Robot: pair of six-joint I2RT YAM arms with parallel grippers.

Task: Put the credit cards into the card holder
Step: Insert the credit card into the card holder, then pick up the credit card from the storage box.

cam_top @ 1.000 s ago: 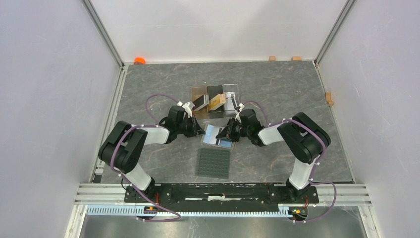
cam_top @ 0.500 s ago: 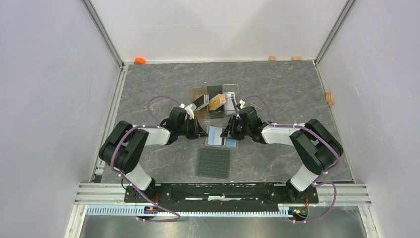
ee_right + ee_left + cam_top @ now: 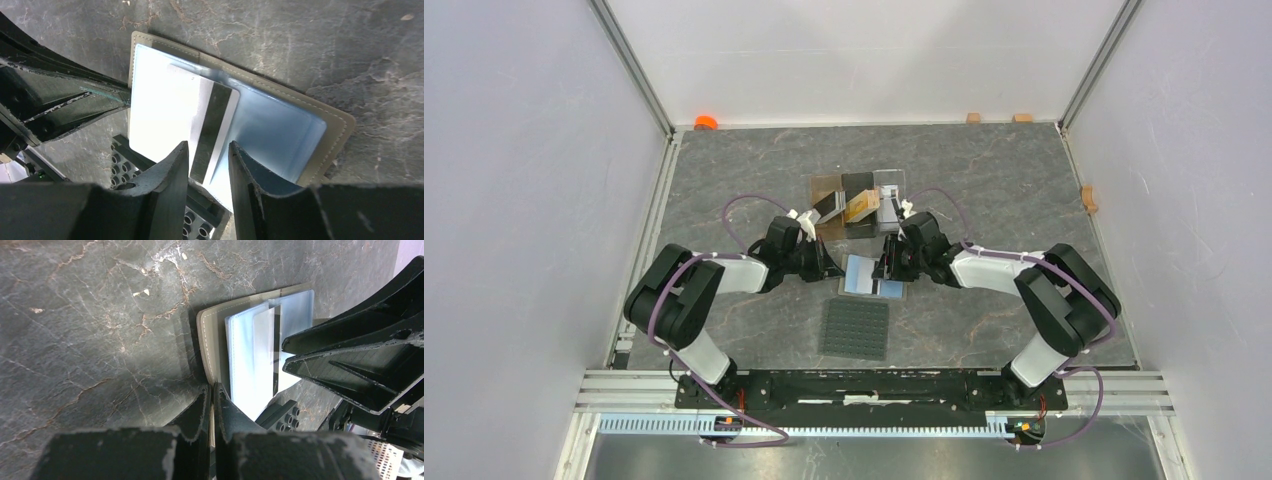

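Note:
The olive-taupe card holder (image 3: 865, 273) lies open on the table between my two grippers, its clear bluish pockets facing up. My left gripper (image 3: 831, 269) is shut on the holder's left cover edge (image 3: 210, 340), pinched between the fingertips (image 3: 212, 390). A white-silver card with a black stripe (image 3: 211, 117) sits partly inside a pocket of the holder (image 3: 336, 125). My right gripper (image 3: 208, 148) is open, one finger on each side of the card's near end; it also shows in the top view (image 3: 887, 268). A black card (image 3: 830, 207) and a gold-orange card (image 3: 861, 207) stand behind.
The clear stand (image 3: 886, 190) that holds the two cards is just behind the holder. The dark grey studded mat (image 3: 856, 328) lies in front, touching the holder's near edge (image 3: 119, 161). An orange object (image 3: 706, 122) and small wooden blocks (image 3: 973, 117) sit at the back wall.
The right arm has stretched, with its elbow swinging right. The right gripper shifted slightly right over the holder. The holder now lies squarer. The left gripper has stayed almost still.

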